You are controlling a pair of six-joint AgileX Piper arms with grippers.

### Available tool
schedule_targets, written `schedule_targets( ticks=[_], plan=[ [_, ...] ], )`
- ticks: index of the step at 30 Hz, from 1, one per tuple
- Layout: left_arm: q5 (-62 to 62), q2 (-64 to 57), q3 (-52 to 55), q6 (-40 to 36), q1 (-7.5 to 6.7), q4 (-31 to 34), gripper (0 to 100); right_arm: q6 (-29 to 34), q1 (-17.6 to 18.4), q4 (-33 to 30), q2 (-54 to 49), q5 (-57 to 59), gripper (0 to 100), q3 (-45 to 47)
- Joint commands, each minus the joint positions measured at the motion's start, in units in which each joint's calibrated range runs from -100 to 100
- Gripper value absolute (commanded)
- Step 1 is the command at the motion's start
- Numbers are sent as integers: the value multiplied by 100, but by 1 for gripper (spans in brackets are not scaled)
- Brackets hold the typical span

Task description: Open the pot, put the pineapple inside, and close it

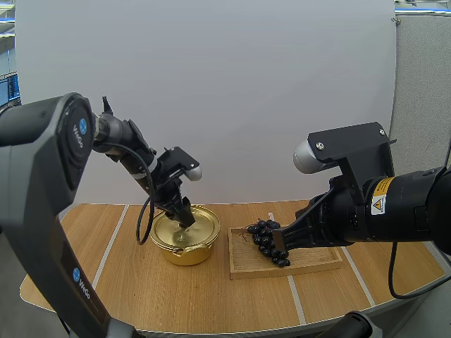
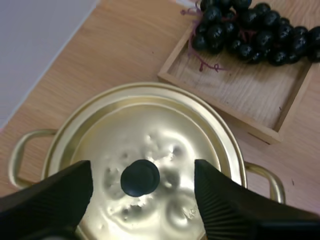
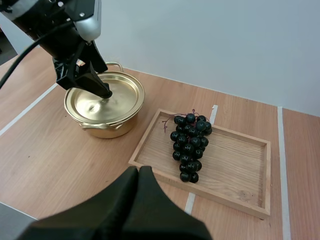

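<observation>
Starting wide, Kim: a pale wooden table (image 1: pixel 141 296) with two things set side by side on it. Which is the bigger?

The wooden tray (image 1: pixel 310 262), Sam. It lies flat to the right of the pot, just beside it, with a sliver of table between them.

And the pot (image 1: pixel 184 252) itself?

Gold, two loop handles, standing upright. Its lid (image 2: pixel 125 125) sits square on the rim, so the pot is closed.

Where's the fruit?

On the tray. It's a bunch of grapes (image 3: pixel 190 145), dark ones, lying on the tray floor toward the end nearer the pot.

On to the arms, then. Right gripper (image 3: pixel 139 172)?

Its fingers are pressed together into one dark wedge with nothing between them. It hangs over the near edge of the tray, tip aimed at the grapes and clear of them.

And the left gripper (image 2: pixel 143 170)?

Down over the lid, fingers (image 2: pixel 60 195) spread wide and gripping nothing.

Smallest item, please!

The black knob (image 2: pixel 140 177) at the lid's centre. It stands between those spread fingers, with bare lid showing on both sides.
</observation>
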Motion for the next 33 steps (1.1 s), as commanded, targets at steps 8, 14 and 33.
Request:
schedule_targets(
  ticks=[8,14,33],
  plan=[
    [1770,-2677,-1360,-506,7,-36,100,-33,-23,-33,-51,-99,0,10],
    [1770,-4157,-2278,-840,7,-25,100,-33,-23,-33,-51,-99,0,10],
    [1770,-6923,-1947,-2620,7,286,62,-33,-23,62,-51,-99,0,10]
  ],
)
